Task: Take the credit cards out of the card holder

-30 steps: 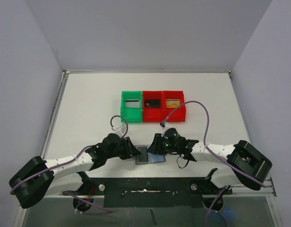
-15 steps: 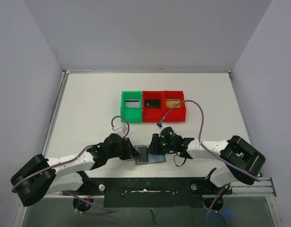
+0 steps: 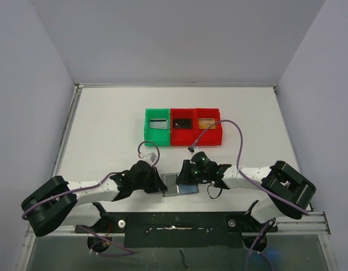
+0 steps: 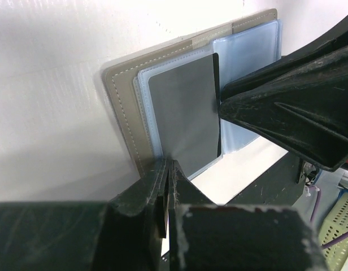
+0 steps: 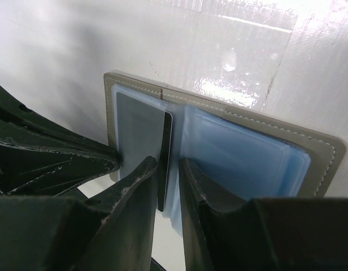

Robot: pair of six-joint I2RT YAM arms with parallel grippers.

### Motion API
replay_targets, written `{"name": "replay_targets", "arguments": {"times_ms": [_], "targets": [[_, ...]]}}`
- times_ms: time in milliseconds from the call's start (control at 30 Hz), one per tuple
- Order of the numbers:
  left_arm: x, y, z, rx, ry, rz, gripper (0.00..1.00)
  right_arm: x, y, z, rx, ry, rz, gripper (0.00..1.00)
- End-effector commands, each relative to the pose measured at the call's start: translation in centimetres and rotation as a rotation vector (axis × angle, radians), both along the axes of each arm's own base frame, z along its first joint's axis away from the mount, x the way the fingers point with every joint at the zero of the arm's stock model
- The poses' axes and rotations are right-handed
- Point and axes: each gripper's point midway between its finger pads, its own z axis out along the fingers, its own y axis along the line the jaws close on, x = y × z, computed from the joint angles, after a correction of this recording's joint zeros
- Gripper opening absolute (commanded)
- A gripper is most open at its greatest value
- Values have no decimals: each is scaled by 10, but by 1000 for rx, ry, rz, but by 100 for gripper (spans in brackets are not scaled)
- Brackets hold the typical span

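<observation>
- Wallet (image 3: 190,189) lies open and flat on the surface (image 3: 106,130), with its bluish pockets facing up.
- Grey card (image 4: 185,118) sits in the pocket on the wallet half nearer the left arm. A dark strip runs along the card edge by the wallet's fold.
- Left fingers (image 4: 151,186) are together, tips at the wallet's outer edge by the card's corner. Cannot tell if they pinch anything.
- Right fingers (image 5: 139,189) are slightly apart over the wallet's fold, straddling the card's inner edge, with no clear clamp.
- Green bin (image 3: 157,136) and two red bins (image 3: 195,138) stand in a row well beyond the wallet.
</observation>
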Motion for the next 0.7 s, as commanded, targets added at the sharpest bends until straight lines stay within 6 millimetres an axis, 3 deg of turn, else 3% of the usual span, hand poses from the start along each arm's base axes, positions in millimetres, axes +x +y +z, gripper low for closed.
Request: {"name": "replay_targets", "arguments": {"times_ms": [0,233,400,667], "targets": [[13,-10,15,-24,-64,4,1,5,6,5,17,-7,-15,24],[10,-9,12,-19,-55,-4,1,2,16,4,79,18,2,15],[9,-8,13,-18,-56,-4,1,5,14,9,114,18,-2,0],[10,-6,12,-7,-57,8,1,10,-7,14,152,17,-24,0]]}}
